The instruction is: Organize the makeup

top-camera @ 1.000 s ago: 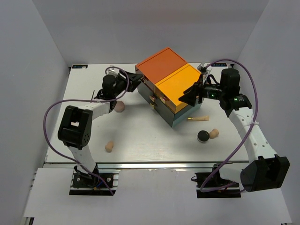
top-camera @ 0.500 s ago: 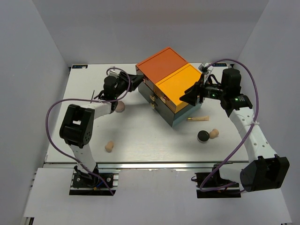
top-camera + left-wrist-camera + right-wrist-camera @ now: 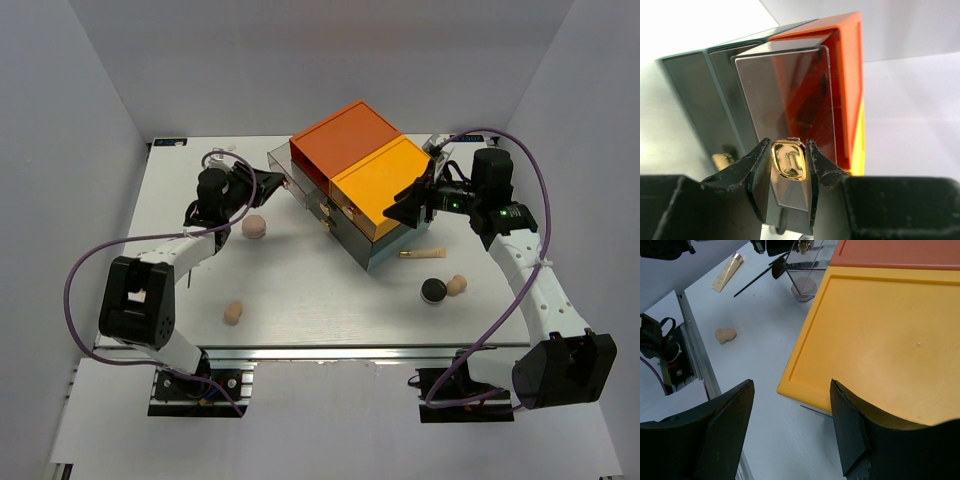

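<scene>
The drawer box [image 3: 350, 140] with orange and yellow tops stands mid-table. My left gripper [image 3: 272, 185] is shut on the gold handle [image 3: 788, 159] of its smoky clear top drawer [image 3: 285, 163], which is slid partly out to the left. My right gripper [image 3: 398, 208] is open and empty, hovering over the yellow top's [image 3: 880, 335] front corner. Makeup lies on the table: a beige puff [image 3: 254, 226], a beige sponge [image 3: 233, 313], a round black compact [image 3: 432, 291], another sponge [image 3: 457, 285], and a gold-tipped tube [image 3: 425, 254]. A black brush [image 3: 760, 277] shows in the right wrist view.
The box's lower dark drawers [image 3: 335, 215] with gold handles face front-left. A second beige tube [image 3: 727, 272] lies by the left arm in the right wrist view. Grey walls enclose the table on three sides. The table's front rail [image 3: 330, 350] runs along the near edge.
My left arm has drawn back to the left, still gripping the handle, and the clear top drawer has slid partly out of the box. The right arm has hardly moved.
</scene>
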`<state>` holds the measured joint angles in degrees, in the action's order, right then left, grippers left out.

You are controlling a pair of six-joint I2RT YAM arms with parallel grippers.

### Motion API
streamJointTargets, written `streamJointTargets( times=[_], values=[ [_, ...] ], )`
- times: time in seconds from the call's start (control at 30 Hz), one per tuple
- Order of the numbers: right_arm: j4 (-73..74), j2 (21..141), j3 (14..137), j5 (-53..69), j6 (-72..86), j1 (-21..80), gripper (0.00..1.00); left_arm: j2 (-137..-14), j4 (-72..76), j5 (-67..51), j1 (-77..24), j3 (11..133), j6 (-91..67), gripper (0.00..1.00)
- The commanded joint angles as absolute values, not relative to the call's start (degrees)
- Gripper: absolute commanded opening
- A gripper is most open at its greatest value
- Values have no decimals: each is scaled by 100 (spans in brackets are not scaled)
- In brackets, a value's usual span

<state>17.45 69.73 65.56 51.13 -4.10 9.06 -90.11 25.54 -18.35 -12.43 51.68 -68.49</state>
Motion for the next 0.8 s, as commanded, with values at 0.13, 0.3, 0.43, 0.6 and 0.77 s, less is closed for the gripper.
streamJointTargets(
  times=[0.13, 0.3, 0.43, 0.6, 0.77],
  values=[
    [1731, 6917, 6539, 5159, -571, 896, 69, -8613, 1679, -1608, -1178, 5115, -6135, 57],
    [1758, 6917, 6539, 5168, -641, 888, 69, -8412, 1197, -1372, -1143, 5168, -6039, 66],
    [1941, 6864, 6548, 5281, -948, 896, 70, -7745, 485, -626, -1099, 5115, -5740, 65],
    [2250, 6803, 6557, 5476, -1775, 888, 72, -7058, -1239, 422, -1090, 5238, -4869, 13],
    [2276, 6847, 6574, 5423, -1898, 888, 72, -6847, -1993, 483, -1090, 5081, -4465, 61]
  ],
)
